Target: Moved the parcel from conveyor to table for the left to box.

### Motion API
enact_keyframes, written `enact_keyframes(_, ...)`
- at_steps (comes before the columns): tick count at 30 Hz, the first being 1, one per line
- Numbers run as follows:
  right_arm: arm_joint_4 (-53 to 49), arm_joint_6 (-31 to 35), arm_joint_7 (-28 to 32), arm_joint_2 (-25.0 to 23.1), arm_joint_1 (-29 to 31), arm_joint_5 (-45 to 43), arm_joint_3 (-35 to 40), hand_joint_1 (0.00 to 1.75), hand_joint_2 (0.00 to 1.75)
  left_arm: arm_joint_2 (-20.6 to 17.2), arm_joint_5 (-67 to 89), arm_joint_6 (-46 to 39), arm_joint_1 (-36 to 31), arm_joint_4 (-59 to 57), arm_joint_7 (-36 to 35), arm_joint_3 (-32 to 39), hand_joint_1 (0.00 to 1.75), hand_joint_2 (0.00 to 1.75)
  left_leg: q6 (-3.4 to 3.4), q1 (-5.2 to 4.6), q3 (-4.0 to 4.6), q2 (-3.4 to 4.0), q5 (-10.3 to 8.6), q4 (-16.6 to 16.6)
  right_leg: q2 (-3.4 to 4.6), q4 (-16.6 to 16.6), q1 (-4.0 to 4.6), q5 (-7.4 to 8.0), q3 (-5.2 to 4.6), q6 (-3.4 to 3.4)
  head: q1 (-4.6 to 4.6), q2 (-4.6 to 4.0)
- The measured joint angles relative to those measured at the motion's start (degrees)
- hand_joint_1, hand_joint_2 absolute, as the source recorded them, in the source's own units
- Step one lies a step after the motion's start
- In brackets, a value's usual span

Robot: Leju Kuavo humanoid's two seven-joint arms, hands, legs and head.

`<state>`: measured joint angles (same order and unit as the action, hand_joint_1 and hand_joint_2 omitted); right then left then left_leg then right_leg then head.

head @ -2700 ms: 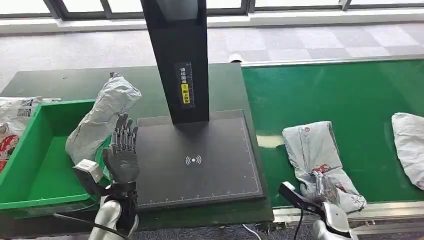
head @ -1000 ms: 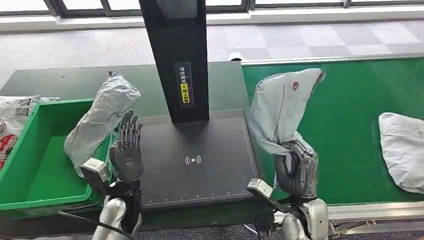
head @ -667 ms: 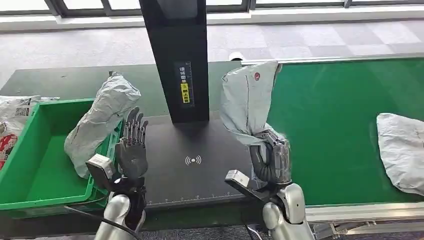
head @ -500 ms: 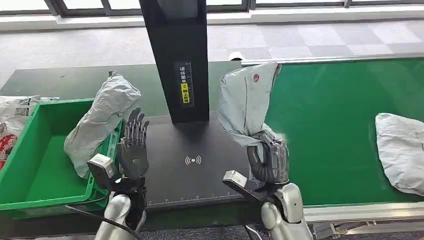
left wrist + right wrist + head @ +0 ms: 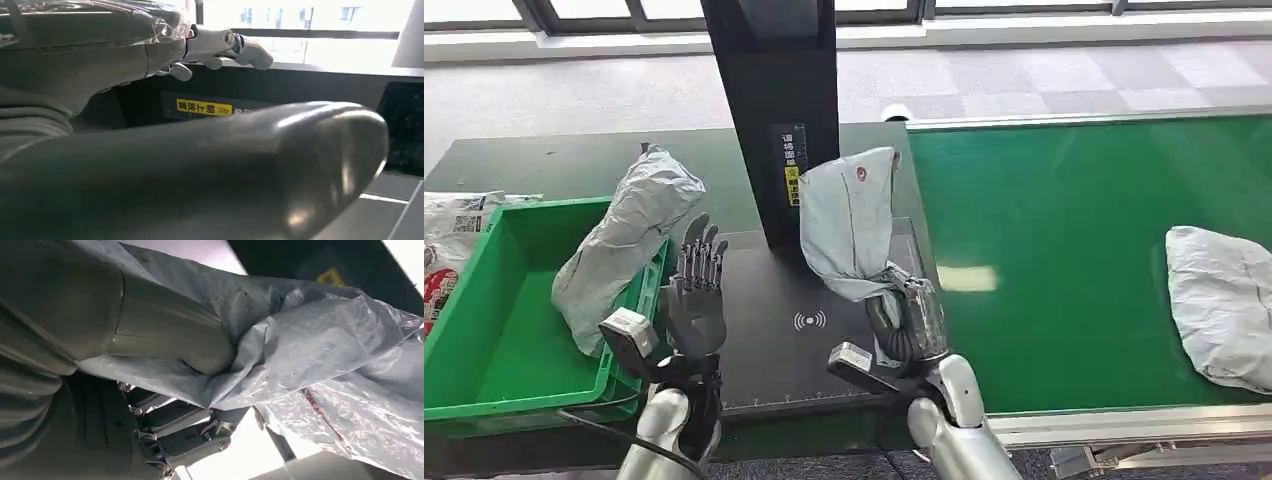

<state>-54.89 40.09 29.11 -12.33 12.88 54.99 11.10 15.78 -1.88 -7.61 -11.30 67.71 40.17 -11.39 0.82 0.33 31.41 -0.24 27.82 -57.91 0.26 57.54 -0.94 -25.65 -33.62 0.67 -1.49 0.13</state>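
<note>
Right hand [image 5: 909,320]: grips grey parcel [image 5: 849,220] by its lower end — upright over black scanner pad [image 5: 764,355].
Left hand [image 5: 694,300]: empty — fingers spread, raised.

On the black post [image 5: 772,110] beyond the left hand [image 5: 692,300] sits a label [image 5: 795,165] with small white Chinese lines above a yellow strip reading 朝上放置. On the black scan pad [image 5: 764,340] between the hands, a white wireless-wave symbol [image 5: 810,320]. The grey parcel [image 5: 849,225] gripped by the right hand [image 5: 909,325] bears a small red round mark, unreadable.
</note>
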Motion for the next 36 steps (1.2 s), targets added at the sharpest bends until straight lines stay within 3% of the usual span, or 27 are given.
enact_keyframes(10,10.1,-3.0,1.2,-2.3,5.3,-5.2,6.4,1.75,1.75,0.0,-0.6,-0.2,0.5,1.5,0.0,-0.4,0.0,0.0,0.0,0.0,0.03,-0.02,0.0,0.0,-0.01,0.0,-0.01,0.0,-0.02,0.0,0.0,0.0)
enact_keyframes(23,13.3,-3.0,1.5,-2.8,7.2,-5.3,7.3,1.75,1.75,-0.1,-0.6,-0.4,1.0,2.0,0.1,-0.4,0.0,0.0,0.0,-0.01,0.03,-0.03,0.0,0.0,-0.02,0.0,-0.01,0.0,-0.02,0.0,0.02,0.0)
enact_keyframes(24,13.4,-3.0,1.5,-2.8,7.2,-5.3,7.3,1.4,1.75,-0.1,-0.6,-0.4,1.1,2.0,0.1,-0.4,0.0,0.0,0.0,-0.01,0.03,-0.03,0.0,0.0,-0.02,0.0,-0.01,0.0,-0.02,0.0,0.0,0.0)
enact_keyframes(25,13.5,-3.0,1.5,-2.8,7.2,-5.3,7.3,0.0,1.75,-0.1,-0.6,-0.4,1.1,2.0,0.1,-0.4,0.0,0.0,0.0,-0.01,0.03,-0.03,0.0,0.0,-0.02,0.0,-0.01,0.0,-0.02,0.0,0.02,0.0)
enact_keyframes(36,14.2,-0.2,2.0,-2.6,8.1,-8.8,7.9,0.0,1.75,-0.1,0.3,-1.9,1.7,3.9,0.1,-0.4,0.0,0.0,0.0,-0.01,0.02,-0.02,0.0,0.0,-0.01,0.0,-0.01,0.0,-0.02,0.0,0.02,0.0)
